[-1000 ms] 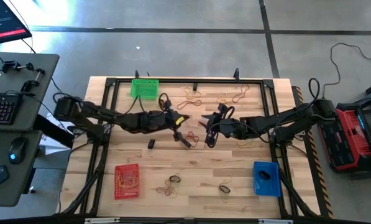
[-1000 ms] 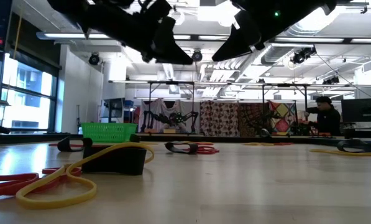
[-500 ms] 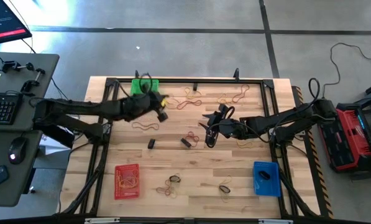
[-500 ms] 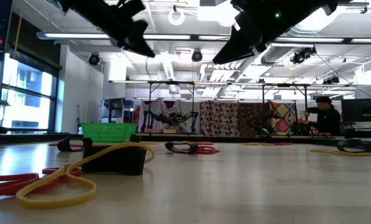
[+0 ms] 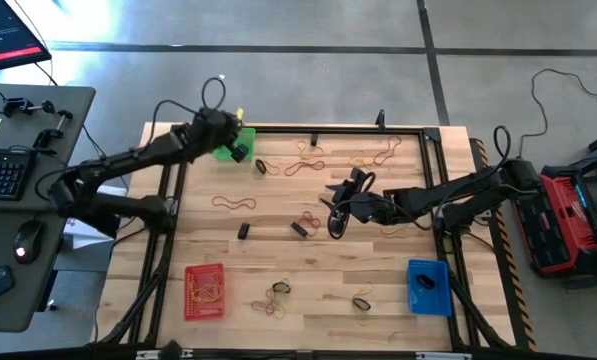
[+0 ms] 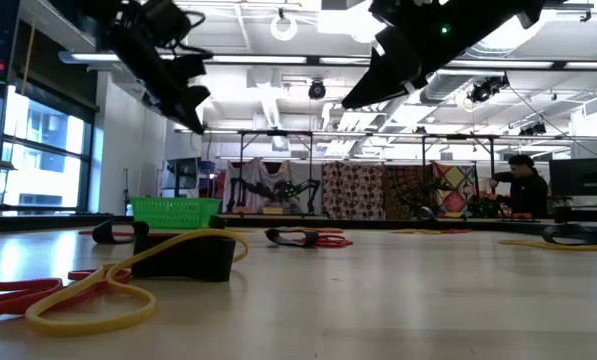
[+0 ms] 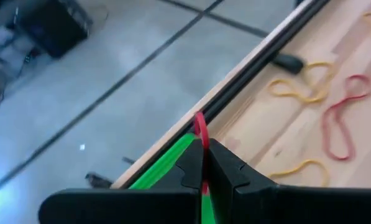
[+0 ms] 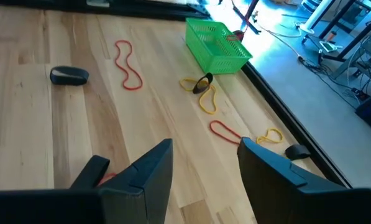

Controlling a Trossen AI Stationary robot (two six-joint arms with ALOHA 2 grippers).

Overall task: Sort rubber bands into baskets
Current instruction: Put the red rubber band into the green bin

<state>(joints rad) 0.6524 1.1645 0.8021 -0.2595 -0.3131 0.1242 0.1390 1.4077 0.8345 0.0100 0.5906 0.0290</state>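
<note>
You are at the delivery step for one band: the left pincer [image 5: 240, 152] hangs over the green basket [image 5: 224, 150] at the far left corner of the surface [image 5: 318, 262], its fingers [image 7: 225, 171] pressed together on a red rubber band [image 7: 201, 132], a thin loop that pokes up between them in the left wrist view. The green rim shows directly beneath the tips there, so the drop looks nearly lined up. Oddly, a red basket [image 5: 204, 291] sits at the near left and already holds bands; if you sort by colour, check that green is truly the target before you let go.

Your next move calls for spreading those fingers while the band is inside the basket walls, not over the black frame rail [image 7: 253, 65] just beside it. A thin loop can cling to a pad, so expect to need a wide release.

The right pincer [image 5: 338, 213] hovers above mid-surface with its fingers [image 8: 151, 168] partly open and nothing between them. Loose rubber bands [image 5: 308, 160] lie scattered along the far side, with more [image 5: 276, 295] near the front edge. The blue basket [image 5: 428, 285] stands at the near right.
</note>
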